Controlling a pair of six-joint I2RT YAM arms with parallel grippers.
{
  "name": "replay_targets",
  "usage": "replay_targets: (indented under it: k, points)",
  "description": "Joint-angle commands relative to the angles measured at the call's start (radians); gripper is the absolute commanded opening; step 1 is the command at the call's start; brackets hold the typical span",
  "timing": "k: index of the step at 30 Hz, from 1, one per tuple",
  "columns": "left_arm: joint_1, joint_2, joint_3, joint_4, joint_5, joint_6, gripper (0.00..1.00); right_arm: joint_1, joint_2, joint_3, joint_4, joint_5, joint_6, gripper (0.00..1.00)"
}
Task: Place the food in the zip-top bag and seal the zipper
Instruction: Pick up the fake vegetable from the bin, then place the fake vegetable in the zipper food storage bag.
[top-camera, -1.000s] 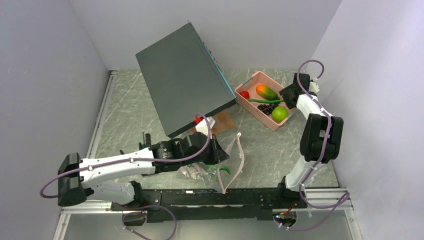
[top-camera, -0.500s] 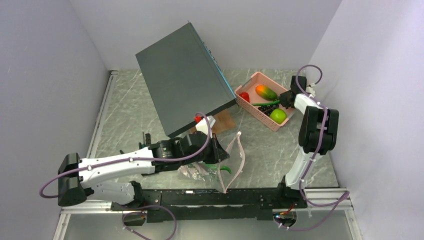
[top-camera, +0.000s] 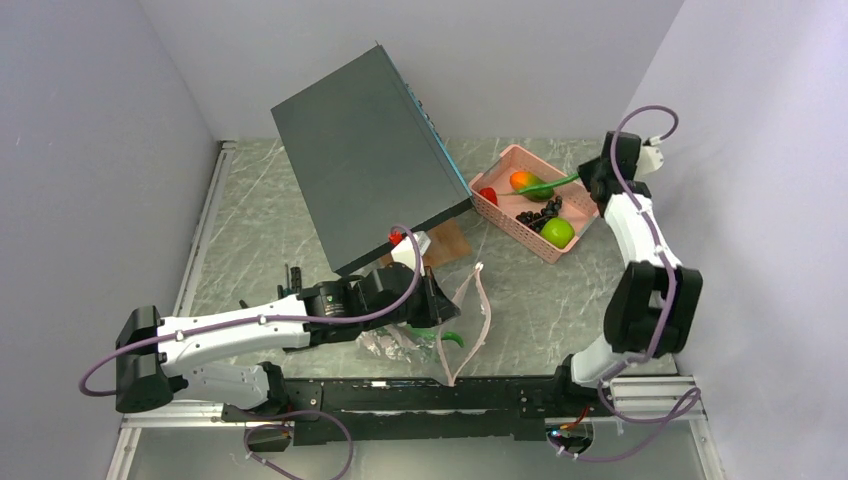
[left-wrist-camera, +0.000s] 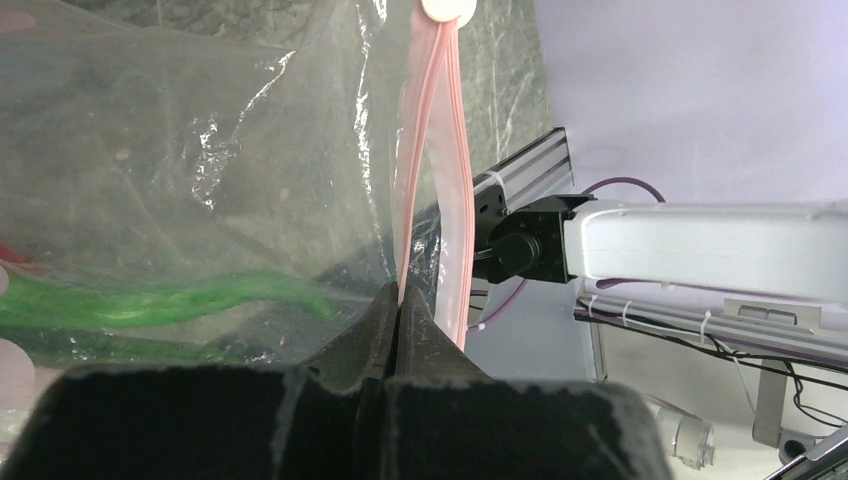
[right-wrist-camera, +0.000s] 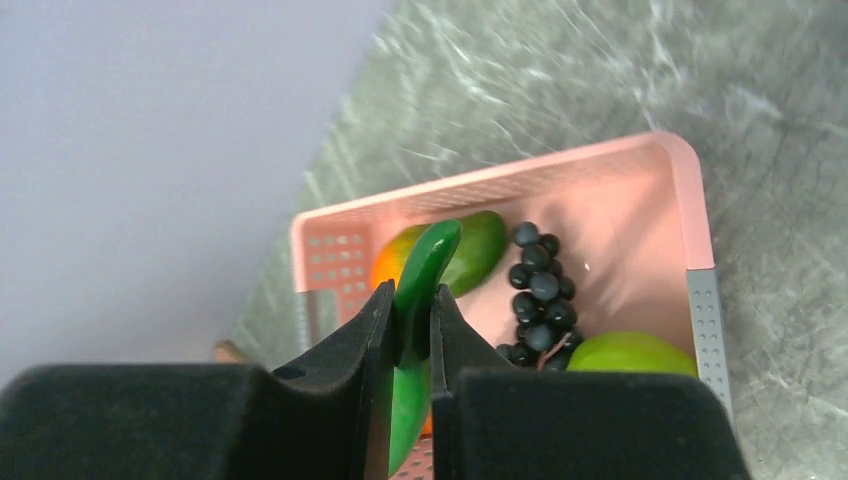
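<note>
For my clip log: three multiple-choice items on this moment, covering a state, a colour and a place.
1. The left gripper is: A open; B shut on the zip-top bag's zipper; C out of view.
2. The pod in the right gripper is: A red; B green; C black.
3. The black grapes lie: A in the zip-top bag; B in the right gripper; C in the pink basket.
Key: B, it pinches the pink strip; B, the wrist view shows green; C, beside the mango.
</note>
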Motion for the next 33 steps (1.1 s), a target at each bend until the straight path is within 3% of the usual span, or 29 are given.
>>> replay_targets:
  k: [1, 10, 16, 23, 33]
  points:
    - [-0.006, -0.031, -0.024, 0.071, 0.016, -0.027, 0.0, 0.037, -0.168, 0.002, -0.009, 0.046, -0.098, 0.0]
    - [-0.006, -0.04, -0.037, 0.083, 0.005, -0.058, 0.0, 0.287, -0.565, -0.153, -0.043, 0.017, -0.353, 0.0]
    - [-0.005, -0.05, -0.032, 0.081, -0.01, -0.07, 0.0, 0.304, -0.815, -0.193, -0.179, -0.053, -0.423, 0.0]
    - [-0.004, -0.046, 0.007, 0.055, -0.028, -0.098, 0.0, 0.304, -0.978, -0.081, -0.393, -0.041, -0.421, 0.0]
    - [-0.004, -0.017, 0.048, 0.074, -0.013, -0.149, 0.0, 0.304, -1.197, -0.181, -0.292, -0.252, -0.493, 0.0]
